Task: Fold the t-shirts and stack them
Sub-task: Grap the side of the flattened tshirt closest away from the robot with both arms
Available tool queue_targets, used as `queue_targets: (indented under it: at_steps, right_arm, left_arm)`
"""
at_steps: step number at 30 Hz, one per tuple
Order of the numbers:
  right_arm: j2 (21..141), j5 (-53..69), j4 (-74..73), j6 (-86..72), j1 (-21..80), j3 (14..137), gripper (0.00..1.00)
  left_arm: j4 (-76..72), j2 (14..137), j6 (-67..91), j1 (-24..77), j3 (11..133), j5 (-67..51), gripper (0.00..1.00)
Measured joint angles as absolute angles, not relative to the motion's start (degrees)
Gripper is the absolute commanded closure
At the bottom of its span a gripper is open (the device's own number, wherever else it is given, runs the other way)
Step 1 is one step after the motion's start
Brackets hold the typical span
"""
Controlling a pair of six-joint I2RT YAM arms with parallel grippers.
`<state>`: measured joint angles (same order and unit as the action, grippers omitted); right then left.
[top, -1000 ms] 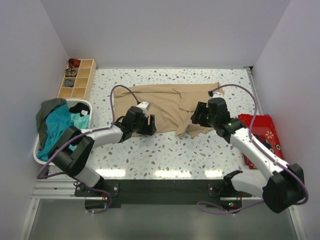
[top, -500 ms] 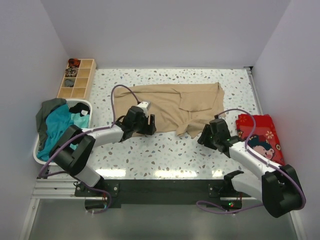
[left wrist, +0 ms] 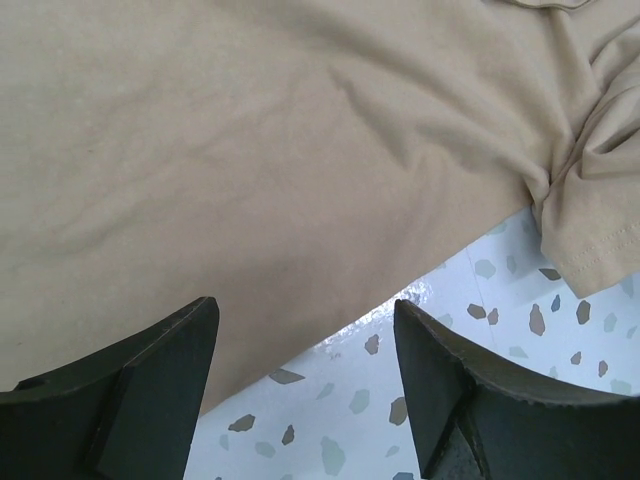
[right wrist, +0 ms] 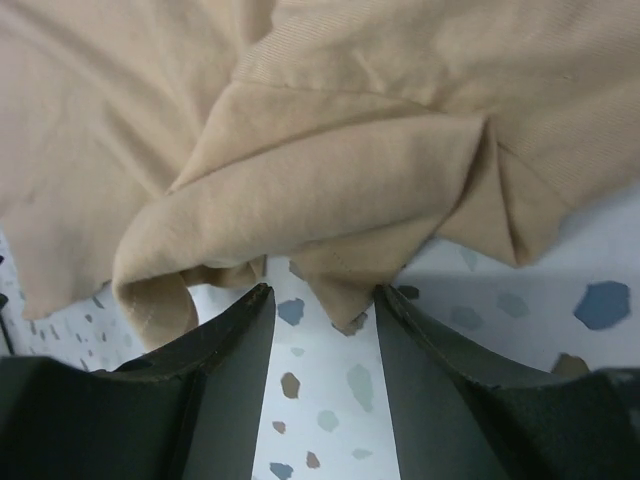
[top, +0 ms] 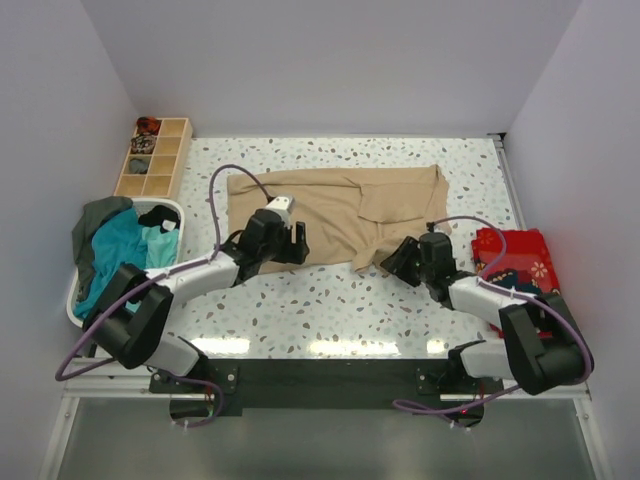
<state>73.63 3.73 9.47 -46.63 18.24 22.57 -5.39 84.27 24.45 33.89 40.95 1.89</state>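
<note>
T-shirts all seem unfolded and unstacked; the beige t-shirt (top: 340, 215) lies rumpled, its edge just ahead of the fingers; left gripper (left wrist: 305, 325) and right gripper (right wrist: 322, 300) gape, grasping nothing; a teal t-shirt (top: 112, 252) sits in the basket (top: 172, 208).

The beige t-shirt (top: 330, 200) is soft matt cloth, finely knitted, with a stitched hem. The table (top: 330, 300) under it is smooth and glossy, speckled like stone. Left of the shirt, the basket (top: 150, 205) is white plastic and the divided box (top: 152, 156) is bare matt wood. Right of the shirt lies a printed red cloth (top: 520, 262).
</note>
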Motion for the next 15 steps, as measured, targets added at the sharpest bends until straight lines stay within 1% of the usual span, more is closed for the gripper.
queue_targets:
  at_steps: [2, 3, 4, 5, 6, 7, 12, 15]
  right_arm:
    - [75.72, 5.10, 12.86, -47.55, 18.24, 22.57, 0.55]
    - [76.53, 5.63, 14.13, -47.86, 18.24, 22.57, 0.59]
    - [77.19, 5.89, 15.09, -48.05, 18.24, 22.57, 0.66]
    - [77.73, 6.11, 15.81, -48.23, 18.24, 22.57, 0.85]
    - [78.15, 6.24, 16.14, -48.38, 18.24, 22.57, 0.95]
    - [78.67, 6.22, 16.10, -48.56, 18.24, 22.57, 0.99]
    - [79.02, 7.05, 15.51, -48.84, 18.20, 22.31, 1.00]
    - [76.38, 6.85, 12.03, -48.16, 18.20, 22.13, 1.00]
  left_arm:
    - [-5.13, 83.77, 24.47, 33.89, 40.77, 2.33, 0.24]
    - [-4.93, 83.53, 24.49, 33.89, 40.56, 2.72, 0.24]
    - [-4.80, 83.42, 24.51, 33.89, 40.47, 2.92, 0.23]
    - [-4.43, 83.22, 24.62, 33.89, 40.36, 3.33, 0.23]
    - [-4.08, 82.98, 24.77, 33.89, 40.23, 3.77, 0.23]
    - [-3.79, 82.59, 24.93, 33.82, 39.94, 4.27, 0.23]
    - [-1.50, 77.21, 27.46, 31.73, 35.22, 6.31, 0.19]
    - [0.40, 72.38, 28.97, 28.95, 31.35, 7.55, 0.18]
